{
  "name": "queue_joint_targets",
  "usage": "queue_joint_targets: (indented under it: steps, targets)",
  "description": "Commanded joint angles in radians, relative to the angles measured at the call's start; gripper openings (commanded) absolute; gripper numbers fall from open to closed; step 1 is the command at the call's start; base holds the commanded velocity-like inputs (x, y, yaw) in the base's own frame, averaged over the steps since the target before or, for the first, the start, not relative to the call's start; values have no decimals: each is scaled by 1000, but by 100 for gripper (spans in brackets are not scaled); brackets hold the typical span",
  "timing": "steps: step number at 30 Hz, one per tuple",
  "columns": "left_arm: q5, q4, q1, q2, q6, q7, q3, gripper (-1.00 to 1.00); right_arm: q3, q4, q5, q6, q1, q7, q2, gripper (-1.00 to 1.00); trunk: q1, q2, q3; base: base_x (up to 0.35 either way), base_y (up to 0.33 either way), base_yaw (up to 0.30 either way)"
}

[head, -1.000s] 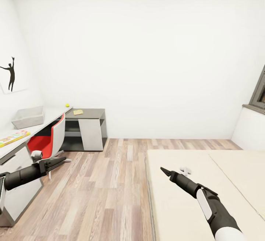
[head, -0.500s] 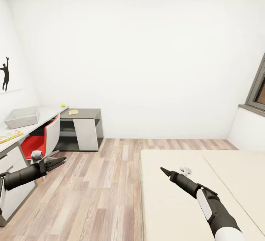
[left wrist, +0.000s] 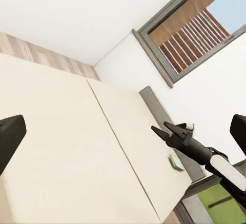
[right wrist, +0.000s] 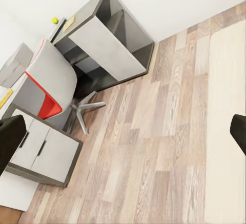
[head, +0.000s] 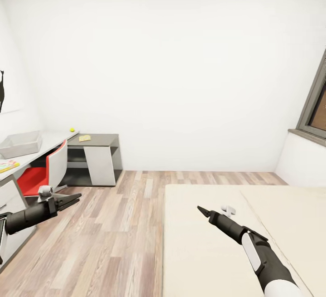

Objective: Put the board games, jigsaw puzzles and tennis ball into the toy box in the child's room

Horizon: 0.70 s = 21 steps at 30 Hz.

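Both jaws hung empty: left gripper [head: 77, 196] slightly parted beside the desk [head: 50, 141], right gripper [head: 199, 208] open over the bed [head: 203, 251].

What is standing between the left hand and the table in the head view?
A red-and-white chair stands between the left hand and the table, in the head view.
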<state>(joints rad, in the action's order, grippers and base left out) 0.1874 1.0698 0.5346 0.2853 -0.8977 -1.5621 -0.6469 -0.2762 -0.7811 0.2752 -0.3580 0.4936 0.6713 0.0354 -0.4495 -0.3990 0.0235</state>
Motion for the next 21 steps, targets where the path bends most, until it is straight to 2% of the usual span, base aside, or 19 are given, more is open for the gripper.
queue_joint_targets:
  steps: [1,13,21]
  targets:
    - [10,1,1,-1,-10,-9,-2,100,-2,0,9,-9,0,2,0,100,0,-1,-1,0,-250,0]
    - [10,1,1,-1,-10,-9,-2,100,-1,0,9,-9,0,3,0,100,0,-1,-1,0,-245,0]
    - [10,1,1,0,-10,-9,-2,100,-2,0,9,-9,0,4,0,100,0,-1,0,0,-71,-2]
